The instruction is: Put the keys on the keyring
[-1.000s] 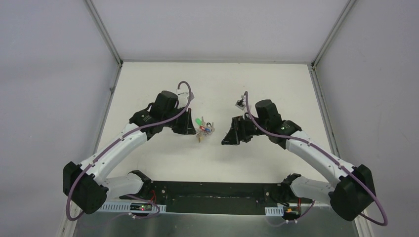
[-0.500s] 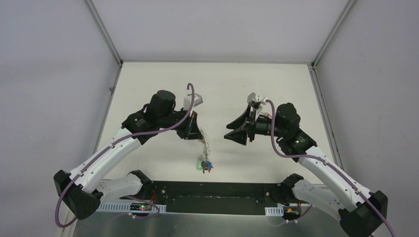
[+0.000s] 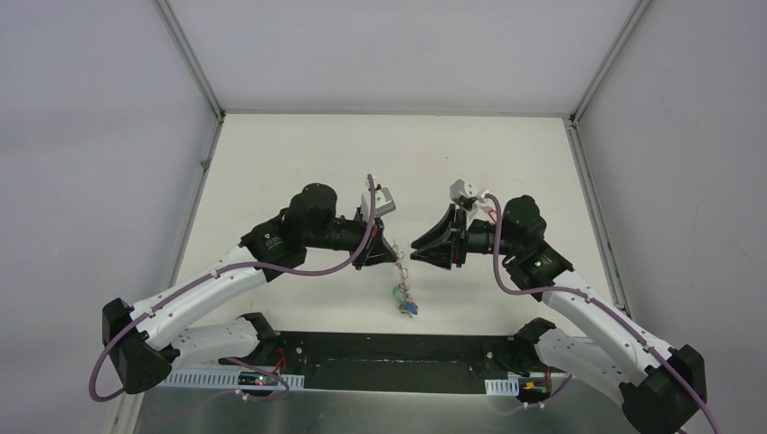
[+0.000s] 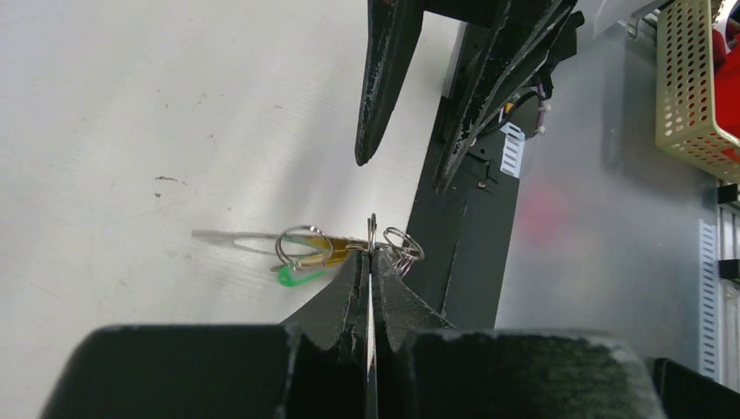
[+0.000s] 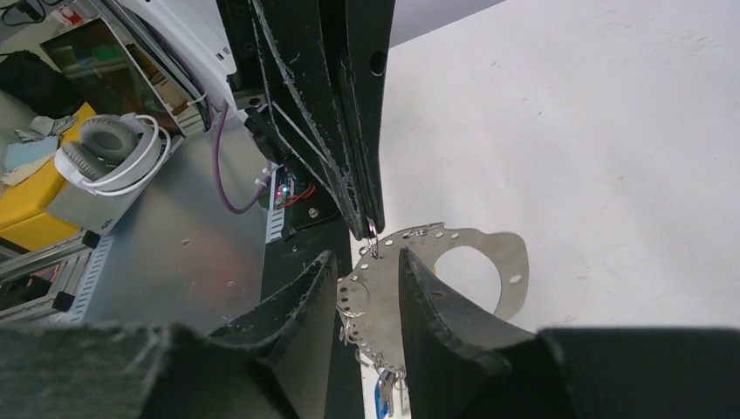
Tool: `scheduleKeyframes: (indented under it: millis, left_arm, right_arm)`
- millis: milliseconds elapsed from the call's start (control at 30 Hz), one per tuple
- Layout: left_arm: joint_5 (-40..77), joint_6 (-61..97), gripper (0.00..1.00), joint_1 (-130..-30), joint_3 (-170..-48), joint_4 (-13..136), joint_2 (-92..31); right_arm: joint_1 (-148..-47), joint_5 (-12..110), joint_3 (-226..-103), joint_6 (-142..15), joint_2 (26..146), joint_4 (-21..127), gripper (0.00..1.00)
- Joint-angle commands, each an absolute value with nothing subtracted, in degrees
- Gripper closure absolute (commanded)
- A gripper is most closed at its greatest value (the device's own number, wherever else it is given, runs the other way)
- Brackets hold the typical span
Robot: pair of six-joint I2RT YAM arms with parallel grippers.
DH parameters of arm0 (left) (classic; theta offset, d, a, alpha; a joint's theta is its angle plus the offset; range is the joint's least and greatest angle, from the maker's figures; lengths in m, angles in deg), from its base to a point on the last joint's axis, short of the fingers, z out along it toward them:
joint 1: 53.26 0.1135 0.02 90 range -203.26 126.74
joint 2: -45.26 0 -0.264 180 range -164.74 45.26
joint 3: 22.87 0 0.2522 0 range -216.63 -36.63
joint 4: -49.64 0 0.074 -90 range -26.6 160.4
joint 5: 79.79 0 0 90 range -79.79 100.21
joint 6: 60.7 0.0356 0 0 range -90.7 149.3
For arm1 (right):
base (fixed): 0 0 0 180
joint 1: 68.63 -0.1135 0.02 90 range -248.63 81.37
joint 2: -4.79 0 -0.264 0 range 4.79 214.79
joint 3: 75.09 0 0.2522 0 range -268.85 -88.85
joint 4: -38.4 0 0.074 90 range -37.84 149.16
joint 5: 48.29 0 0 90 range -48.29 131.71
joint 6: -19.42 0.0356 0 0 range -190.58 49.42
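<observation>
Keyring [image 5: 371, 305] now off the surface [image 3: 298, 154], right arm closing in.
A second ago we see the bunch hanging between the arms. Now it hangs from the left gripper [image 3: 389, 256], jaws clamped shut on the keyring's top edge, keys [image 3: 404, 300] dangling below. The right gripper [image 3: 419, 250] has narrowed its jaws to about a quarter open; they straddle the keyring without pinching it yet. We judge a two-handed hold comes next. The tips sit nearly nose to nose, so there is little room between them. Walls are well apart; the near edge is close by the keys.
</observation>
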State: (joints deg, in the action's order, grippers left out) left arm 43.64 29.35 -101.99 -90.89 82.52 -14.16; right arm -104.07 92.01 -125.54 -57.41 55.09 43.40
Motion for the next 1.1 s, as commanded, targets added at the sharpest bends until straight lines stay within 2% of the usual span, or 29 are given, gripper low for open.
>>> scheduleKeyframes:
  millis: [0, 167, 333, 500, 600, 767, 867, 1000, 1067]
  left_arm:
    - [43.1, 32.1, 1.00, -103.5, -88.8, 70.4, -11.2]
    - [42.7, 36.0, 1.00, -105.6, -86.8, 67.4, -9.9]
    - [42.6, 38.3, 1.00, -107.0, -85.7, 65.4, -9.0]
    - [42.6, 38.5, 1.00, -107.4, -85.9, 65.4, -9.1]
    - [42.4, 38.6, 1.00, -107.6, -86.0, 65.4, -9.2]
    - [42.1, 38.5, 1.00, -107.9, -85.9, 65.4, -9.4]
    - [41.6, 38.8, 1.00, -107.8, -85.6, 65.9, -8.6]
    - [40.3, 40.2, 0.78, -107.9, -85.2, 69.0, -6.4]
    - [39.8, 41.2, 0.72, -107.9, -84.6, 70.3, -4.7]
  right_arm:
    - [-103.9, 95.8, -124.3, -57.5, 54.1, 36.8, 0.67]
    - [-104.2, 96.4, -123.5, -57.2, 54.4, 35.3, 0.68]
    - [-104.5, 96.8, -123.0, -57.1, 55.2, 34.6, 0.60]
    - [-105.3, 98.0, -122.9, -56.7, 55.8, 33.2, 0.62]
    - [-105.7, 98.3, -122.9, -56.4, 56.2, 32.4, 0.70]
    - [-106.4, 99.1, -123.1, -55.8, 56.9, 31.4, 1.00]
    - [-106.6, 99.3, -123.0, -55.9, 56.6, 31.4, 1.00]
    - [-106.6, 98.9, -122.8, -57.8, 55.5, 33.5, 1.00]
    - [-106.6, 99.1, -123.5, -60.3, 54.7, 37.2, 1.00]
